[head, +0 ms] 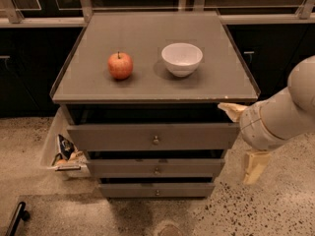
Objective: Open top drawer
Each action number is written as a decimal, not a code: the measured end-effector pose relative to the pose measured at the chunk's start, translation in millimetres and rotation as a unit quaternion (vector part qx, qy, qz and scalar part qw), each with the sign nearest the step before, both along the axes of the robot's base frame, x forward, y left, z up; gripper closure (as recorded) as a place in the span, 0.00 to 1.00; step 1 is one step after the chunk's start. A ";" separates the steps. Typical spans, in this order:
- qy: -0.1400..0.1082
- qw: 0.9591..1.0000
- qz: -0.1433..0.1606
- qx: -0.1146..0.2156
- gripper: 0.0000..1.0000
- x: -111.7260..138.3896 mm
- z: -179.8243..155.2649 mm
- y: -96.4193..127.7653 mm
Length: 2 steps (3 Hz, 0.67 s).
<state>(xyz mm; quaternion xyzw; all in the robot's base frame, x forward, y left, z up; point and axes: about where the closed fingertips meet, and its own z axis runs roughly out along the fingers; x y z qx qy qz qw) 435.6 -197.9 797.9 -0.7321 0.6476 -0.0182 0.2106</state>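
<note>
The top drawer (123, 136) is the widest grey front of the three, with a small brass knob (155, 140) at its centre. It stands pulled out a little, with a dark gap between its top edge and the cabinet top. My gripper (244, 138) is at the drawer's right end and holds nothing. One beige finger (231, 110) points at the drawer's upper right corner. The other finger (256, 166) hangs lower, beside the cabinet. The fingers are wide apart.
A red apple (120, 65) and a white bowl (182, 58) sit on the grey cabinet top (147, 87). Two narrower drawers (155, 170) sit below. A white bin with packets (63, 154) stands at the cabinet's left. Dark cabinets line the back, and the floor is speckled.
</note>
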 end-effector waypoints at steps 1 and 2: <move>0.002 1.000 0.015 0.021 0.00 26.0 -31.2 14.7; 0.005 0.998 0.031 0.046 0.00 50.0 -56.3 26.8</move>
